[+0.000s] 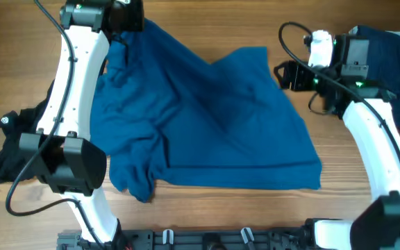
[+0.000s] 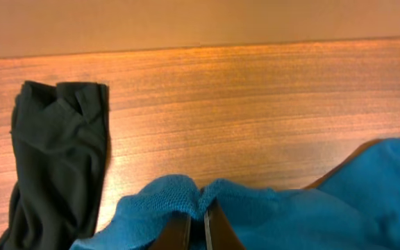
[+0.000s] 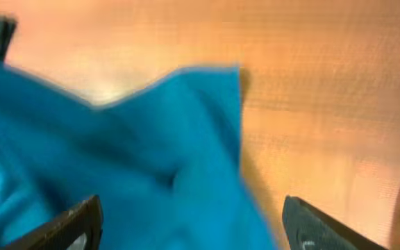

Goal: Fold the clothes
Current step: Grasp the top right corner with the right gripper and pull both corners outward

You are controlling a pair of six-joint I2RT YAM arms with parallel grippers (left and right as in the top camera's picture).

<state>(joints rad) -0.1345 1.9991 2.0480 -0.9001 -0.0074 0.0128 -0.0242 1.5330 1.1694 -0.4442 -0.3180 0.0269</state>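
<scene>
A large medium-blue T-shirt (image 1: 214,118) lies spread and rumpled across the middle of the wooden table. At its far left corner my left gripper (image 1: 122,33) is shut on the fabric. The left wrist view shows that gripper (image 2: 201,217) closed, with a bunched blue T-shirt hem (image 2: 179,198) pinched between the fingers. My right gripper (image 1: 281,75) hovers open at the shirt's far right corner. In the right wrist view it (image 3: 193,229) stands wide, blue T-shirt cloth (image 3: 137,153) lying under nearly all of the gap, nothing gripped.
A black garment (image 1: 5,149) lies crumpled at the table's left side, and the left wrist view shows the same black garment (image 2: 54,160). Dark navy clothes (image 1: 391,45) are piled at the far right behind the right arm. A black rail (image 1: 207,239) runs along the front edge.
</scene>
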